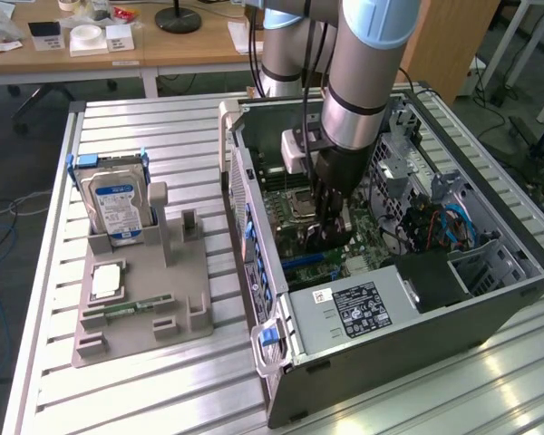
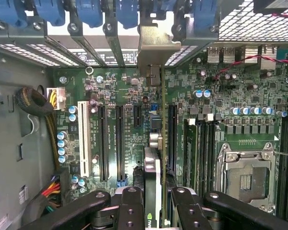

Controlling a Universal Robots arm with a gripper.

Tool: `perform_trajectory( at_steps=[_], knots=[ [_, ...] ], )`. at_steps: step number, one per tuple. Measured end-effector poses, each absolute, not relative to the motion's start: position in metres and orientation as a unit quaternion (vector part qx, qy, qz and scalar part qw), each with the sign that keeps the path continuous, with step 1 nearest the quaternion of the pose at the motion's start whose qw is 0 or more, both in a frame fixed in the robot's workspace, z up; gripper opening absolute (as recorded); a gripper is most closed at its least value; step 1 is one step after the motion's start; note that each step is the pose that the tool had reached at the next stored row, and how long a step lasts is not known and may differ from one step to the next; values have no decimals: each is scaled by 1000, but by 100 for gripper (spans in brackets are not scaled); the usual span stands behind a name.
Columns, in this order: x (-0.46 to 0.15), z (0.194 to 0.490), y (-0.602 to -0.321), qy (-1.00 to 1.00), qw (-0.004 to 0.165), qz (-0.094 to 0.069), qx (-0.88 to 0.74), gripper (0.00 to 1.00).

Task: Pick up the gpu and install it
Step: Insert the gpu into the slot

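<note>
My gripper [image 1: 329,225] is down inside the open computer case [image 1: 490,308], over the green motherboard [image 1: 295,237]. It is shut on the gpu [image 2: 152,165], a slim card seen edge-on between the black fingers [image 2: 132,206]. The card runs away from the fingers across the motherboard [image 2: 120,91] between the black expansion slots [image 2: 120,143]. Its silver end bracket [image 2: 156,43] stands at the case's rear slot openings. I cannot tell whether the card's edge sits in a slot. In the exterior view the gpu [image 1: 319,239] is a dark shape under the fingers.
A grey parts holder [image 1: 186,290] lies on the slatted table at the exterior view's left, with a hard drive [image 1: 116,207], a processor [image 1: 107,279] and a memory stick [image 1: 136,308]. Inside the case are the processor socket [image 2: 245,178], memory sticks [image 2: 193,143], cable bundles [image 2: 36,103] and the power supply [image 1: 349,310].
</note>
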State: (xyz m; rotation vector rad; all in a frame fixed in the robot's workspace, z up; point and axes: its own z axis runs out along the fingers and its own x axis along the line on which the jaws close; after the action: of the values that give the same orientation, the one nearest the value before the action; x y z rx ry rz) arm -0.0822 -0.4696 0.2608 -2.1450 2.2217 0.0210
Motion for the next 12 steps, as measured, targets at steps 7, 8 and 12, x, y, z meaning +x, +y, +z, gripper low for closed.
perform_trajectory(
  at_steps=[7,8,12],
  knots=[
    [-84,259,-470,721,27,7,-693,27],
    [-84,259,-470,721,27,7,-693,27],
    [-87,259,-469,722,27,7,-692,27]
  ],
)
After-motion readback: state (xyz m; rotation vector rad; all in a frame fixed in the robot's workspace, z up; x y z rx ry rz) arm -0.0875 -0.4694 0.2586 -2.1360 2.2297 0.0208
